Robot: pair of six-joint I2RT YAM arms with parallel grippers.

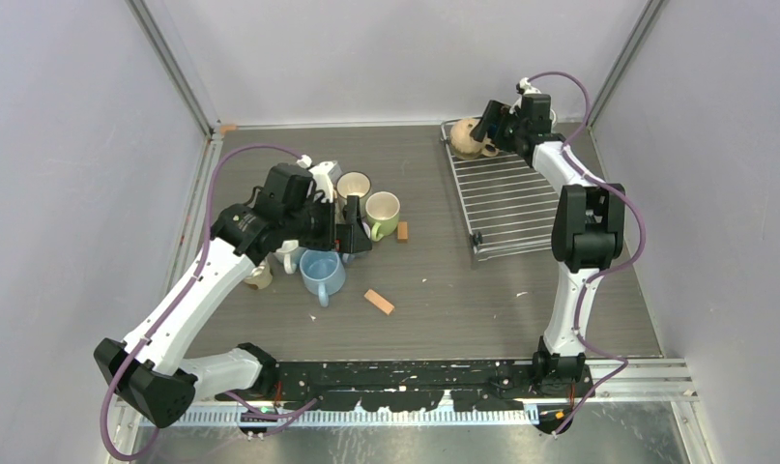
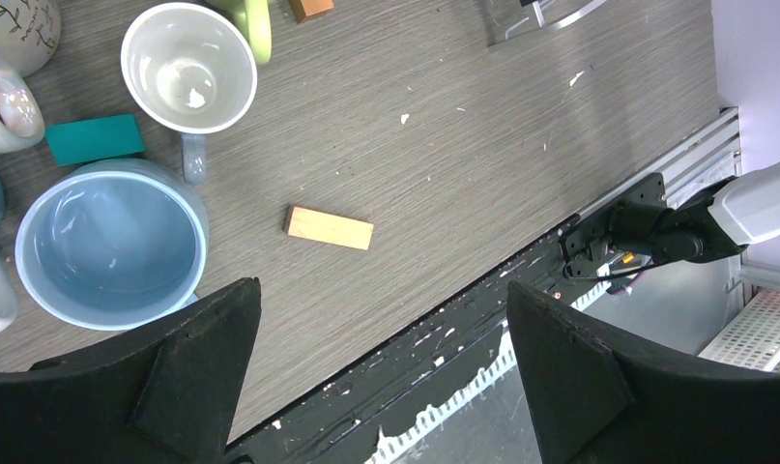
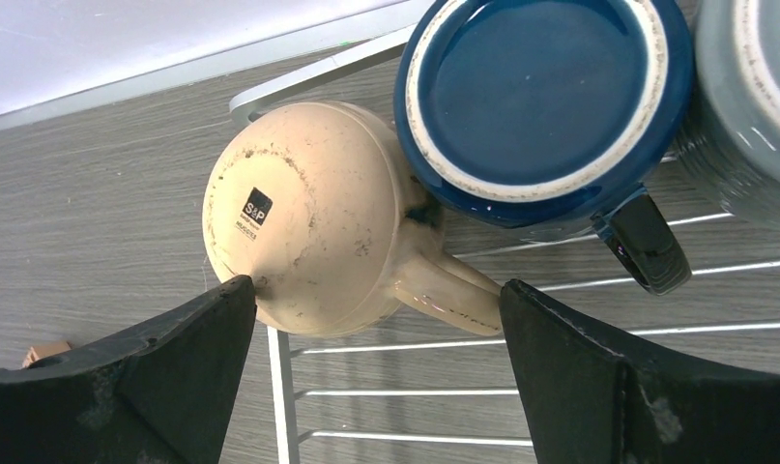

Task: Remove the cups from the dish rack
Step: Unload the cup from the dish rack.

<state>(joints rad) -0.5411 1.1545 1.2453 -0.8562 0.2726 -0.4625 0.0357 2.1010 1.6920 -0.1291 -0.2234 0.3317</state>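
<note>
The dish rack (image 1: pixel 509 203) is a silver wire grid at the right of the table. On its far left corner a tan cup (image 3: pixel 308 217) lies bottom up, handle pointing right. A navy cup (image 3: pixel 540 97) and a grey-green cup (image 3: pixel 753 87) stand upside down beside it. My right gripper (image 3: pixel 376 290) is open, its fingertips flanking the tan cup (image 1: pixel 466 138) and its handle. My left gripper (image 2: pixel 384 295) is open with nothing between its fingers, above the table near a light blue cup (image 2: pixel 110 242), a white cup (image 2: pixel 187 68) and a lime green cup (image 2: pixel 255 24).
Several more cups cluster on the table's left under the left arm (image 1: pixel 270 217). Small blocks lie about: a wooden one (image 2: pixel 330 227), a teal one (image 2: pixel 96 137), an orange one (image 1: pixel 402 231). The black base rail (image 1: pixel 415 377) runs along the near edge.
</note>
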